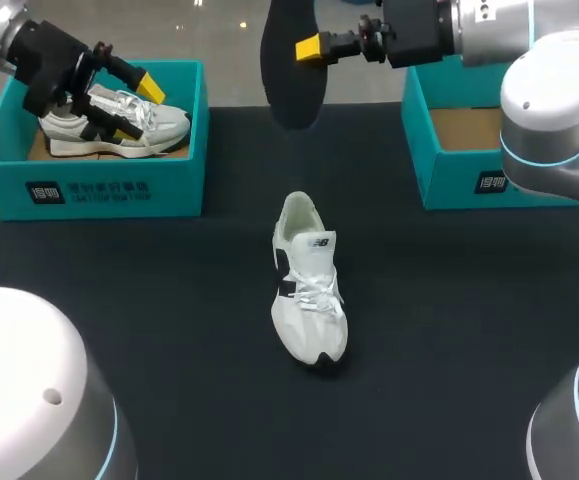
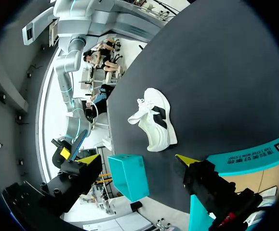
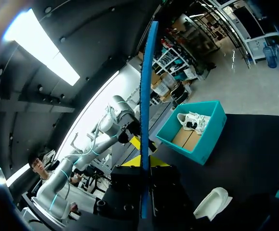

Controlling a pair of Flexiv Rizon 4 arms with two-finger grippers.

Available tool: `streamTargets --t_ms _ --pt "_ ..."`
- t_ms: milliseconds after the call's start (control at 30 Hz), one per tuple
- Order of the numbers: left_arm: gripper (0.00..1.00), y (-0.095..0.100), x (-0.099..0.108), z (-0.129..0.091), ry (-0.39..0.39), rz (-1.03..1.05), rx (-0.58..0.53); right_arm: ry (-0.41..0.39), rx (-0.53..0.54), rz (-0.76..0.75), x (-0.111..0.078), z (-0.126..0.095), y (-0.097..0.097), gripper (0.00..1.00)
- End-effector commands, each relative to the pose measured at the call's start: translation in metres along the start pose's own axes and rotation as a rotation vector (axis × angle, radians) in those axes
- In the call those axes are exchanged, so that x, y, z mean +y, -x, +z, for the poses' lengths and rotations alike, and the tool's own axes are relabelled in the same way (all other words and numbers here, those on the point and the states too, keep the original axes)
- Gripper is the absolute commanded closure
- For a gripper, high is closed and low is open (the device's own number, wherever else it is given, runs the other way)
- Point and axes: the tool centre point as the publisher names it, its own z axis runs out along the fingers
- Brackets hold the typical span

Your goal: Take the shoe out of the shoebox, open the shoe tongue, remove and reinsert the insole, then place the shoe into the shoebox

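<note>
Right gripper at top centre of the head view, clenched on the dark flat foam insole. The insole hangs in the air, off the table. Right wrist view: insole seen edge-on as a thin blue strip, pinched between the two yellow tips of the right gripper.

White lace-up sneaker with black side marks sits mid-frame on the black table, outside both boxes, upright on its sole, toe toward the bottom of the frame, heel opening toward the top. It is well apart from both grippers.

Left gripper at upper left, over the left teal cardboard shoebox, just above a second grey-white sneaker lying inside it. Can't tell if it touches that shoe. Left wrist view: left gripper released, tips spread wide, nothing between them; white sneaker is on the table ahead of it.

Right teal cardboard shoebox at upper right, brown floor showing, partly covered by the right arm.
</note>
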Motion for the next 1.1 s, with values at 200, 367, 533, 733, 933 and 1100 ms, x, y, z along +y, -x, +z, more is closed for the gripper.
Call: streamTargets --t_ms 200,367,533,733,933,1100 --pt "0.0 0.001 -0.002 0.0 0.003 0.001 0.003 0.001 -0.005 0.002 0.0 0.002 0.0 1.0" --pt "0.0 0.001 -0.002 0.0 0.003 0.001 0.003 0.001 -0.005 0.002 0.0 0.002 0.0 1.0" --pt "0.0 0.001 -0.002 0.0 0.003 0.001 0.003 -0.038 -0.065 -0.108 0.002 0.012 0.024 1.0" --pt "0.0 0.001 -0.002 0.0 0.003 0.001 0.003 -0.071 -0.117 -0.224 0.003 0.013 0.052 1.0" --pt "0.0 0.001 -0.002 0.0 0.003 0.001 0.003 -0.067 -0.096 -0.246 -0.009 0.008 0.087 1.0" --pt "0.0 0.001 -0.002 0.0 0.003 0.001 0.003 -0.064 -0.065 -0.239 -0.025 0.01 0.108 1.0"
